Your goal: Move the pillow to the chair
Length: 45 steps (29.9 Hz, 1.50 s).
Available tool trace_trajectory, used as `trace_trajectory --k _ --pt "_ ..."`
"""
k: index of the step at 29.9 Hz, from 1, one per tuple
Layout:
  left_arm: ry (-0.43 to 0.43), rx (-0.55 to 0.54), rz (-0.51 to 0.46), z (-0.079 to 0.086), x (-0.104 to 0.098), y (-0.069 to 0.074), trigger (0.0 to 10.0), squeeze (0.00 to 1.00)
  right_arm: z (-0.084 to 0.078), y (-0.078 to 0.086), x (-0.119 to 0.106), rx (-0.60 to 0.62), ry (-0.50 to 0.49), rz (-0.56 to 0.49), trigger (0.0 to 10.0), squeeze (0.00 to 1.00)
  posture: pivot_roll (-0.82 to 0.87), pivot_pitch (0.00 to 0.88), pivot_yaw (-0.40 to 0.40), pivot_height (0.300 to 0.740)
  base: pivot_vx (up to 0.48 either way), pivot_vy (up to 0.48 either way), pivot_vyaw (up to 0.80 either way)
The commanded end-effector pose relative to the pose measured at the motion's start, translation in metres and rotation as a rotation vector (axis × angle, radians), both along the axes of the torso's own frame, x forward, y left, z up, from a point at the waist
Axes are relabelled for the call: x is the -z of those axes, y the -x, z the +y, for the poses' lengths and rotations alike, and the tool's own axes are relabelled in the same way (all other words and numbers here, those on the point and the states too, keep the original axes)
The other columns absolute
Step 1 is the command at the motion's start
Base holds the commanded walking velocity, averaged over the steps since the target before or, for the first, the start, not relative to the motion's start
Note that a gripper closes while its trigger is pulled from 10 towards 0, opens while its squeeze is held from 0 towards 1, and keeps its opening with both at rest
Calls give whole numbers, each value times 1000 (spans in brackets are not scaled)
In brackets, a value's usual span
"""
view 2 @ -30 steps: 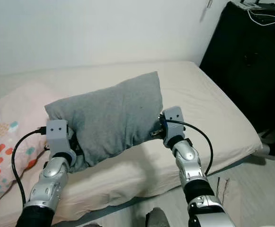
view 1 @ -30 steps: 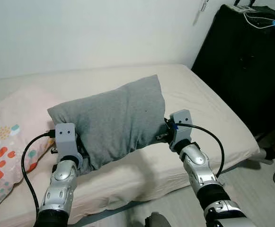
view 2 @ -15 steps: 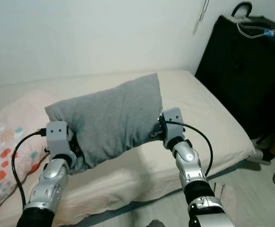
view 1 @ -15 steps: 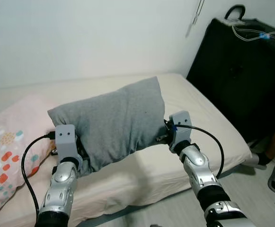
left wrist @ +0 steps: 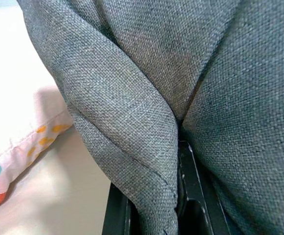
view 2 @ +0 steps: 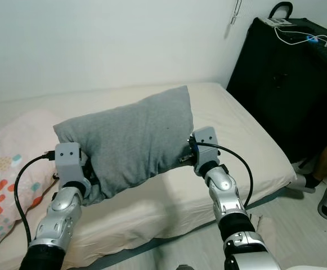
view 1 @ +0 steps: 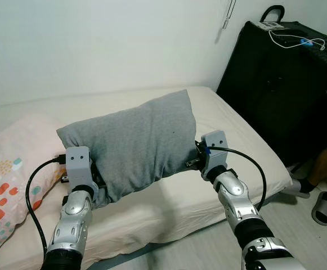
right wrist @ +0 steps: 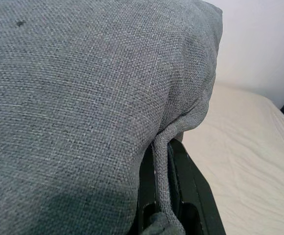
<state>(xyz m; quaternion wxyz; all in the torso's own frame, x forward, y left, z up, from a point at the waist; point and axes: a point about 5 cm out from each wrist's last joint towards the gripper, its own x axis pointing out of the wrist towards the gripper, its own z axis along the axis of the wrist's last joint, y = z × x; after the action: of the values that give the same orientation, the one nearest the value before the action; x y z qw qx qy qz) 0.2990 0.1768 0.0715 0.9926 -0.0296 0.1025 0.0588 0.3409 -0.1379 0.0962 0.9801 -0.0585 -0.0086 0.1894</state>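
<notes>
Meanwhile the grey pillow (view 1: 132,143) stayed aloft over the bed (view 1: 231,121), as a second before, though the view had swung toward the black cabinet (view 1: 281,84); left gripper (left wrist: 181,161) and right gripper (right wrist: 162,196) each pinched its fabric, fingertips buried in folds.

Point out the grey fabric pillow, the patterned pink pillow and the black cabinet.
grey fabric pillow (view 1: 132,143), left eye view, front face.
patterned pink pillow (view 1: 8,180), left eye view, top.
black cabinet (view 1: 281,90), left eye view, front.

A cream-sheeted bed (view 1: 231,146) holds a pink patterned pillow (view 1: 5,185). A tall black cabinet (view 1: 281,84) stands near it, white cables (view 1: 295,38) on top.
</notes>
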Motion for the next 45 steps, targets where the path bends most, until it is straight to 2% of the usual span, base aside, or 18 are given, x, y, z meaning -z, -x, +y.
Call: trace_trajectory --k 1,7,13,22,23,24,25,27,29,31,32,33,36,45 --pt "19 51 -63 -15 -11 -8 10000 0 19 2 0 -103 8 0 10000 0 -24 63 -129 691 0 0 0" --pt "20 47 -64 -14 -11 -9 10000 0 19 1 2 -108 12 21 10000 0 -26 60 -126 701 0 0 0" --pt "8 25 -26 -16 2 3 10000 0 8 1 22 15 32 154 10000 0 -21 60 -125 706 0 0 0" --pt "-25 46 -7 -21 8 5 10000 0 4 1 26 56 19 178 10000 0 -19 46 -126 706 0 0 0" --pt "-34 79 37 -25 19 9 10000 0 4 3 30 60 17 192 10000 0 -21 29 -126 706 0 0 0" --pt "-34 79 37 -25 19 9 10000 0 4 3 30 60 17 192 10000 0 -21 29 -126 706 0 0 0" --pt "-52 108 72 -29 27 12 10000 0 6 6 35 53 35 204 10000 0 -17 19 -130 706 0 0 0" --pt "-52 108 72 -29 27 12 10000 0 6 6 35 53 35 204 10000 0 -17 19 -130 706 0 0 0" --pt "-73 143 107 -34 35 16 10000 0 11 8 39 38 44 217 10000 0 -10 16 -130 706 0 0 0" --pt "-79 147 108 -34 36 17 10000 0 13 8 40 33 40 223 10000 0 -10 17 -129 706 0 0 0" --pt "-85 147 108 -33 36 17 10000 0 14 9 41 24 -33 247 10000 0 -7 19 -125 706 0 0 0" --pt "-86 147 107 -33 35 18 10000 0 14 10 41 23 -52 251 10000 0 -7 19 -125 706 0 0 0" --pt "-87 146 104 -32 34 17 10000 0 15 9 42 23 -20 251 10000 0 -5 20 -121 721 0 0 0" --pt "-86 153 86 -30 33 13 10000 0 14 12 45 66 1 227 10000 0 -14 0 -103 721 0 0 0"
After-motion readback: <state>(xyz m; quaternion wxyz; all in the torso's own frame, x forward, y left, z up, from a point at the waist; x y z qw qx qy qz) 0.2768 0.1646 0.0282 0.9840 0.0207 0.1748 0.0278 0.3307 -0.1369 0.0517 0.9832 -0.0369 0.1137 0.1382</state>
